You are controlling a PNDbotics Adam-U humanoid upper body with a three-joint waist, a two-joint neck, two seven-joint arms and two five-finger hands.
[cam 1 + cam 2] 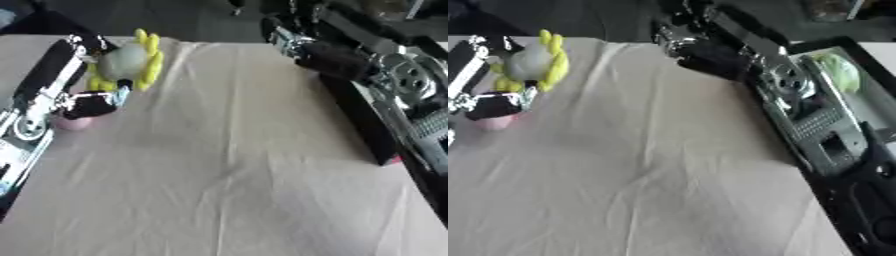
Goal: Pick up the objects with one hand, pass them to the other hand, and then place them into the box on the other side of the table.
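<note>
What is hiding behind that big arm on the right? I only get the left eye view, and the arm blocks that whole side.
Observer: In the right eye view, a black-rimmed box sits at the table's right edge, just past the right arm.
Operator: Is anything in it?
Observer: Yes, one pale green object lies inside, near the far end.
Operator: Nothing else?
Observer: None that shows; the arm lies across the box's nearer part.
</note>
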